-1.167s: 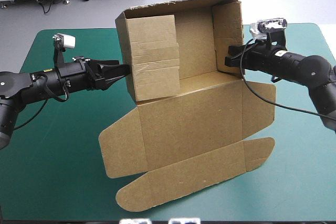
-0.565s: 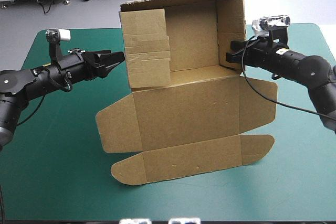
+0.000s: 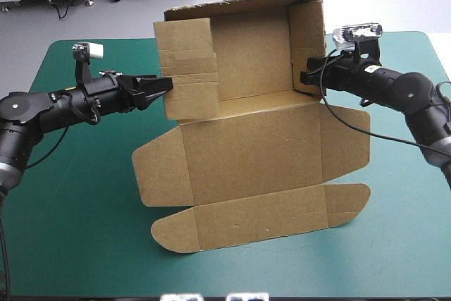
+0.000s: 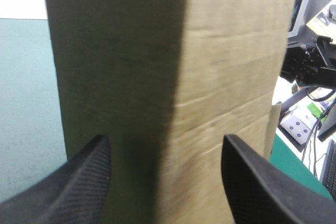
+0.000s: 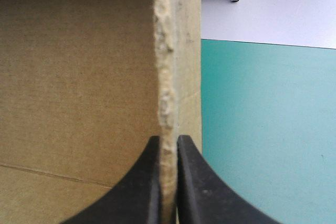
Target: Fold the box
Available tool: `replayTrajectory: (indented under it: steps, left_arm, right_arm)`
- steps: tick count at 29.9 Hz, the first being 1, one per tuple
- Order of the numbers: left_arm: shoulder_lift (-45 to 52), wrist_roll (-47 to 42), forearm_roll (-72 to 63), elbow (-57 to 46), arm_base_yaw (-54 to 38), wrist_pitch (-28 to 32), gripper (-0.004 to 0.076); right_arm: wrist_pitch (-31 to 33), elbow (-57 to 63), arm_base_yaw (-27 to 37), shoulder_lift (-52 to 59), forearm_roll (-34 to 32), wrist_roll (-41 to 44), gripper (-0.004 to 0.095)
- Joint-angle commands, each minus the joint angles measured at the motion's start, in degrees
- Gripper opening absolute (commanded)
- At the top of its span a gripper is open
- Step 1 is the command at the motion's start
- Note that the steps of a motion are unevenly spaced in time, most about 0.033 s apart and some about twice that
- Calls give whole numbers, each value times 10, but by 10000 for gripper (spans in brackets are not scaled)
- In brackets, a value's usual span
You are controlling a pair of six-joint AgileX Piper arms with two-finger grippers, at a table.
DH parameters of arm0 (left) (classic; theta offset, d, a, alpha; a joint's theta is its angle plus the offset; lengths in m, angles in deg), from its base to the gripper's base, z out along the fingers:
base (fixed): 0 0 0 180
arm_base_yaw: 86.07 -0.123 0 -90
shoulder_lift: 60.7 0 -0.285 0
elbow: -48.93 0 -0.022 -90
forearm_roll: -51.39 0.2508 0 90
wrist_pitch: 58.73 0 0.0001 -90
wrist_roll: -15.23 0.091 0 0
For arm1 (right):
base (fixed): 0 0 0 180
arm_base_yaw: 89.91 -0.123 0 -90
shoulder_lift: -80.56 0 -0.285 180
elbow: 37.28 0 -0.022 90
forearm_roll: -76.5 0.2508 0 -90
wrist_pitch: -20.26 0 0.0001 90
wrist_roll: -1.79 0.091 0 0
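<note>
The brown box (image 3: pixel 250 163) stands in the middle of the table. Its far part is raised into walls, and its lid panel with rounded flaps lies flat toward the near edge. My left gripper (image 3: pixel 169 84) is open, with its tips at the outside of the left wall flap (image 3: pixel 187 68). In the left wrist view that brown board (image 4: pixel 173 66) fills the space ahead of my left gripper (image 4: pixel 165 140), between its spread fingers. My right gripper (image 3: pixel 304 77) is shut on the upright right wall (image 3: pixel 307 44). In the right wrist view my right gripper (image 5: pixel 168 142) pinches the board's edge (image 5: pixel 167 77).
The teal-green cover (image 3: pixel 77 195) shows bare to the left of the box and along the near edge. The lid's rounded flaps (image 3: pixel 176 234) reach close to the near edge. The box's back wall (image 3: pixel 250 47) stands near the table's far edge.
The left wall flap has swung leftward and outward. My left gripper, which had drawn back from it just before, is at the flap again. The right gripper keeps its hold.
</note>
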Motion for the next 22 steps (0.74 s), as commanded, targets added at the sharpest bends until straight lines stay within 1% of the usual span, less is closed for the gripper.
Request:
replayTrajectory:
  steps: [1, 8, 12, 17, 22]
  left_arm:
    - [14, -5, -45, 16, 4, -2, 441]
    - [14, -5, -42, 16, 4, 27, 441]
    - [14, 9, -42, 16, 4, 35, 441]
    - [14, 9, -42, 16, 4, 38, 441]
    - [14, 2, -21, 16, 4, 68, 441]
  right_arm:
    - [-39, -19, 1, 20, 32, 4, 1]
    - [-23, -19, 0, 20, 39, 4, 0]
    - [-24, -19, -22, 20, 36, -1, 1]
    - [-45, -19, -55, 20, 36, -1, 2]
    - [-55, -19, -82, 20, 36, 0, 3]
